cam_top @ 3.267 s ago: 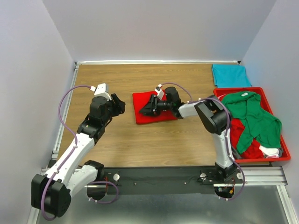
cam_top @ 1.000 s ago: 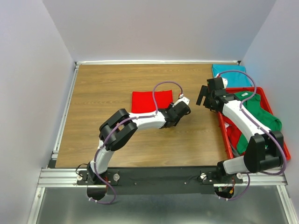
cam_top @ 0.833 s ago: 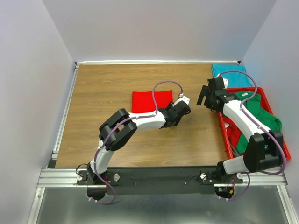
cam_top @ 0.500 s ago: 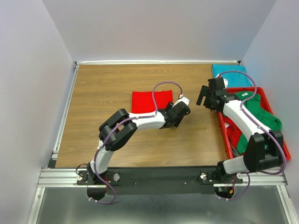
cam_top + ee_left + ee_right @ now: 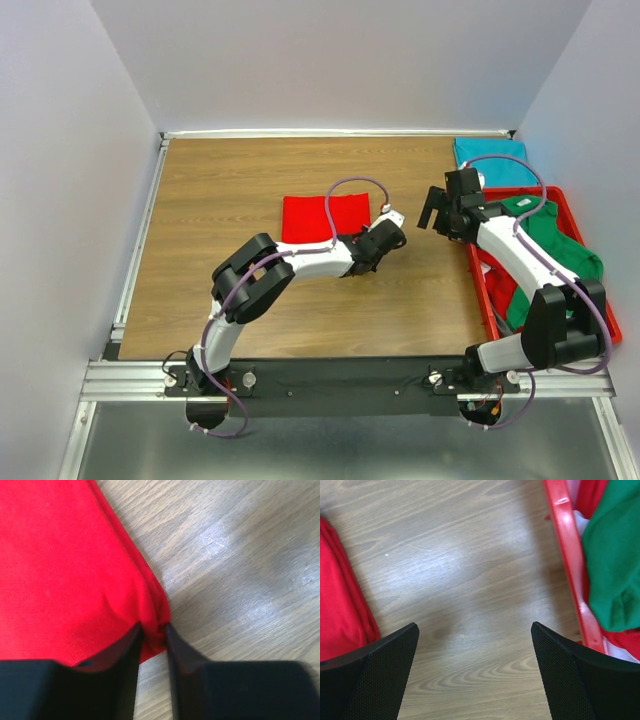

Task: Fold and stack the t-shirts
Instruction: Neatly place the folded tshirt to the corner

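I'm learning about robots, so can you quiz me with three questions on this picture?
1. True or false: the right gripper is open and empty.
2. The left gripper pinches: A a sock, B a corner of the red t-shirt, C a cup.
3. Fill in: the green t-shirt lies in the red ____.
Key: 1 true; 2 B; 3 tray.

A rigid red plastic tray (image 5: 479, 275) lies along the right edge of the wood-grain worktop (image 5: 220, 180). A metal rail (image 5: 135, 250) borders the left edge.
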Motion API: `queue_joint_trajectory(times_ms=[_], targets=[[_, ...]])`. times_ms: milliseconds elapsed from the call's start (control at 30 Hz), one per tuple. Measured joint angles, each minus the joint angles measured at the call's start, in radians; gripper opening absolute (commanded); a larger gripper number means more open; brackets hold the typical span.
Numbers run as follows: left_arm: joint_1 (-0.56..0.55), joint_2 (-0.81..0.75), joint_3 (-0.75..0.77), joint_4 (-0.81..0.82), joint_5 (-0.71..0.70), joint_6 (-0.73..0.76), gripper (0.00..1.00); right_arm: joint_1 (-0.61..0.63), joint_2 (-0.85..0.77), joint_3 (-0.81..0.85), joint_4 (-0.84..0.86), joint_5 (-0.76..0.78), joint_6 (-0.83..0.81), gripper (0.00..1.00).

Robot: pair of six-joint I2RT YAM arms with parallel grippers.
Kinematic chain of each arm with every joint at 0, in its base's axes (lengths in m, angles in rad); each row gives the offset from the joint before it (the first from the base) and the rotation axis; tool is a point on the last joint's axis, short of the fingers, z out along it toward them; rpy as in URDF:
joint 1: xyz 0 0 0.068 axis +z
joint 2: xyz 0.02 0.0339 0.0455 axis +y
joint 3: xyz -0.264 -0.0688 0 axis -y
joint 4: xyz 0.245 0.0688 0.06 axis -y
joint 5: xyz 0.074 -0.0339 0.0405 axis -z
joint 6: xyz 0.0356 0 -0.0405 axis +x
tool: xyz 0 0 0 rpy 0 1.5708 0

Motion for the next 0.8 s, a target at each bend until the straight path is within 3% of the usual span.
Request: queue_joint_trajectory(times_ms=[200,333,467,800], targets=[[0.002,-0.044,-0.044,0.007,0.014,-0.023,0.00,-0.005,0.000,-0.020,0.049,-0.108,0.018,1.00],[0.012,-0.141,-0.092,0.003,0.045,-0.034,0.00,-0.006,0.000,-0.061,0.150,-0.259,0.081,1.00],[0.022,-0.215,-0.092,0.028,0.071,-0.038,0.00,-0.006,0.032,-0.134,0.332,-0.462,0.199,1.00],[0.031,-0.231,-0.092,0.040,0.105,-0.042,0.00,-0.003,0.283,-0.179,0.764,-0.747,0.451,0.97]])
